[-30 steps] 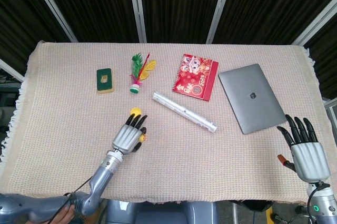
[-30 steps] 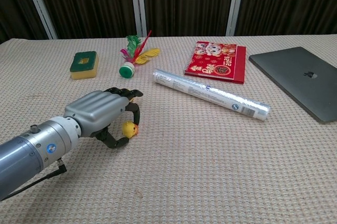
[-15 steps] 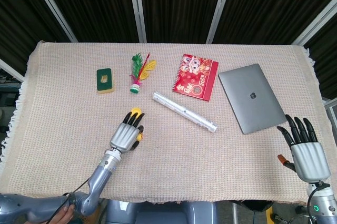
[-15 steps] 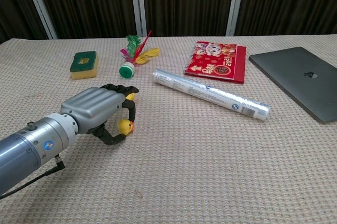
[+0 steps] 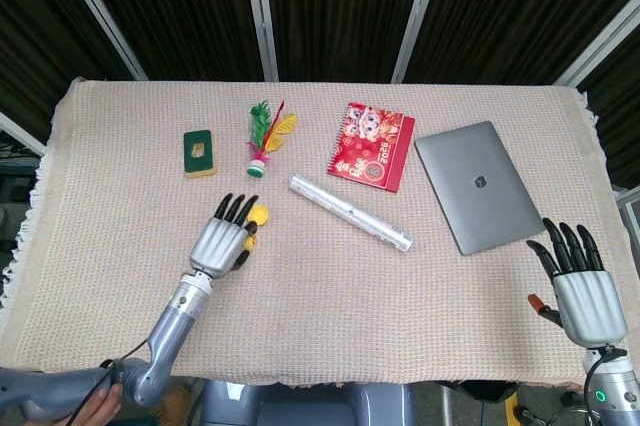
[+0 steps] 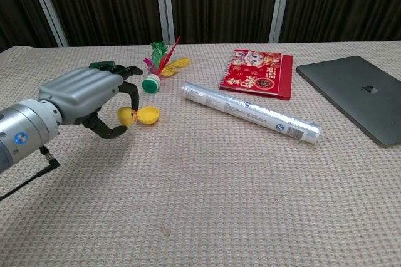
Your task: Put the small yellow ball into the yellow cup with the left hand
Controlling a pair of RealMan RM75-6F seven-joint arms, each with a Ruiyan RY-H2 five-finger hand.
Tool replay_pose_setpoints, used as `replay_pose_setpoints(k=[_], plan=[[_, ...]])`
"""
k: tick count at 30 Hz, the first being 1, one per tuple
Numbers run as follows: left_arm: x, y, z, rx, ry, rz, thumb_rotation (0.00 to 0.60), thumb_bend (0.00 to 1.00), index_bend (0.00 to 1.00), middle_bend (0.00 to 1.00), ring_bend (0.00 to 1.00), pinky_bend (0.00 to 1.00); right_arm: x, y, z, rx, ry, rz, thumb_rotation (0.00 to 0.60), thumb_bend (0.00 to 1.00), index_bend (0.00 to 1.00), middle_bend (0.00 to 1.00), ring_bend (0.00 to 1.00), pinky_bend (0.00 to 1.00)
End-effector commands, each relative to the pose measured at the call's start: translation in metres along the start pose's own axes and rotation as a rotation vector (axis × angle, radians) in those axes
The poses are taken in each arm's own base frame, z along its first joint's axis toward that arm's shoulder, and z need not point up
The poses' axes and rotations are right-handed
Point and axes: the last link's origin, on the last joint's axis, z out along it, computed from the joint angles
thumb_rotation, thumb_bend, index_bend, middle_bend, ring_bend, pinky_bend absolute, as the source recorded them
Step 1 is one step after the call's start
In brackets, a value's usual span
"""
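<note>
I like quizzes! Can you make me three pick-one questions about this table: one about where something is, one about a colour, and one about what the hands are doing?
1. What lies between the yellow cup and the laptop?
A. shiny roll
B. green sponge
C. feathered toy

2. What colour is the booklet?
A. blue
B. red
C. white

3. What is the left hand doing?
A. lying flat and empty
B. pinching the small yellow ball
C. touching the laptop

Answers: 1 A, the shiny roll lies between the yellow cup and the laptop. 2 B, the booklet has a red cover. 3 B, the left hand pinches the small yellow ball beside the cup.
</note>
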Motion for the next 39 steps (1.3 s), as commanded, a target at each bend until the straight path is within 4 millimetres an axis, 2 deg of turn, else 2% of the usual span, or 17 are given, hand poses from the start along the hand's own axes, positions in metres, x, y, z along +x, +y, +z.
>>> replay_pose_setpoints(k=[1,8,22,31,39], plan=[[0.011,-0.017,-0.004,0.03,0.017,0.009,0.6,0.38,0.47,0.0,0.0,0.0,0.0,0.0,0.0,0.001,0.0,-0.001,0.6,0.0,0.22,0.0,0.0,0.0],[0.011,-0.041,-0.005,0.079,0.024,0.0,0.6,0.38,0.47,0.0,0.0,0.0,-0.001,0.0,-0.001,0.0,-0.005,0.003,0.6,0.0,0.22,0.0,0.0,0.0],[-0.004,-0.066,0.003,0.14,0.016,-0.019,0.6,0.38,0.47,0.0,0.0,0.0,-0.001,-0.001,-0.001,0.004,-0.011,0.011,0.6,0.0,0.22,0.0,0.0,0.0],[-0.012,-0.068,0.012,0.142,0.012,-0.027,0.6,0.38,0.47,0.0,0.0,0.0,-0.002,-0.001,-0.001,0.006,-0.015,0.021,0.6,0.0,0.22,0.0,0.0,0.0],[-0.019,-0.062,0.021,0.126,0.004,-0.03,0.6,0.39,0.48,0.0,0.0,0.0,-0.003,-0.001,0.0,0.005,-0.024,0.034,0.6,0.0,0.22,0.0,0.0,0.0]])
